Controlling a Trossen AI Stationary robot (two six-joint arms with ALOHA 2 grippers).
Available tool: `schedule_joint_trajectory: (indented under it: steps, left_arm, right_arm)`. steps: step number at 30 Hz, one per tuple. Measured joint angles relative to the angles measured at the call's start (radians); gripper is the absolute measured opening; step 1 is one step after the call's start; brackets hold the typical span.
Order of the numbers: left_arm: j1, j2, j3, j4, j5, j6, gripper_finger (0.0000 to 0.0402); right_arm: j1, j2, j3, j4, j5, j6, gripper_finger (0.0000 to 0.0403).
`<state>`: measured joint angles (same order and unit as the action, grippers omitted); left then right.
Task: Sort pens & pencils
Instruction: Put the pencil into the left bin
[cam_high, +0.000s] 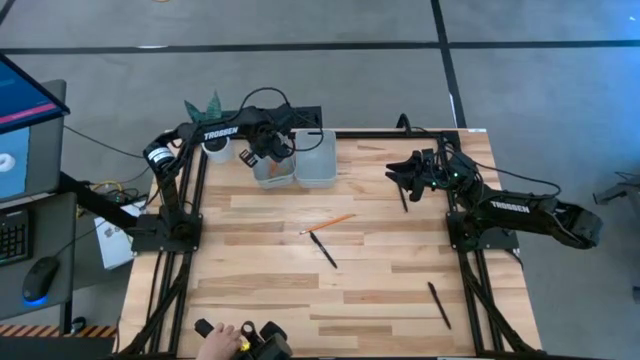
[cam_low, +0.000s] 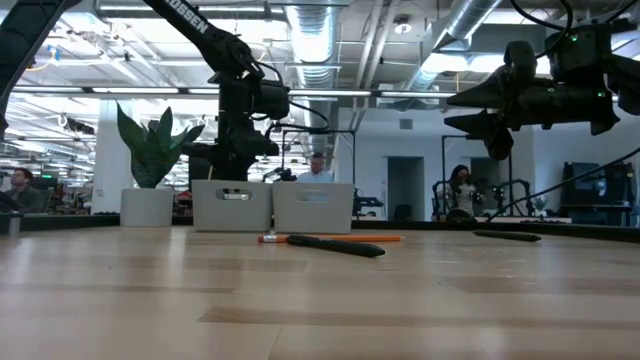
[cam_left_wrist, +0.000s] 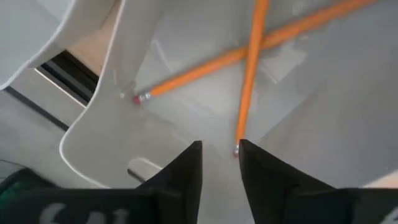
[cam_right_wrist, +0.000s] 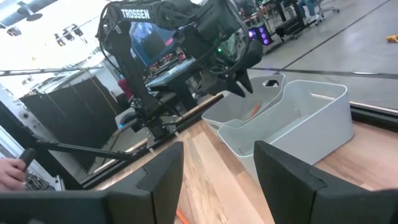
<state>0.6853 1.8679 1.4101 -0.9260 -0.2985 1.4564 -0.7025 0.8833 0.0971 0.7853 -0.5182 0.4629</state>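
My left gripper (cam_high: 272, 150) hangs open over the left of two white bins (cam_high: 272, 172), pointing steeply down. Inside that bin two orange pencils (cam_left_wrist: 249, 53) lie crossed; one's eraser end (cam_left_wrist: 237, 149) shows just past a fingertip. A third pencil (cam_high: 328, 223) lies mid-table beside a black pen (cam_high: 323, 250). A second pen (cam_high: 404, 196) lies below my right gripper (cam_high: 405, 172), which waits open and level above the table's right side. A third pen (cam_high: 438, 305) lies near the front right.
The second white bin (cam_high: 317, 160) stands right of the first. A plant (cam_high: 212, 112) in a white pot stands at the far left corner. A person's hand (cam_high: 218, 345) holds dark gear at the near edge. Bare wood lies between.
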Motion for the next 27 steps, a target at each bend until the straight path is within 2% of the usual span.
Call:
schedule_joint_trajectory:
  steps: [5,12,19,27]
  left_arm:
    - [0.0,0.0,0.0,0.0,-0.078,0.048,0.0103]
    - [0.0,-0.001,0.041,-0.018,-0.056,-0.123,0.0103]
    - [0.0,-0.002,0.213,-0.117,0.016,-0.286,0.0103]
    - [-0.018,-0.002,0.437,-0.239,0.027,-0.618,0.0103]
  right_arm:
    - [0.0,0.0,0.0,0.0,0.0,0.0,0.0217]
    - [0.0,0.0,0.0,0.0,0.0,0.0,0.0217]
    - [0.0,0.0,0.0,0.0,0.0,0.0,0.0217]
    - [0.0,0.0,0.0,0.0,0.0,-0.001,0.0217]
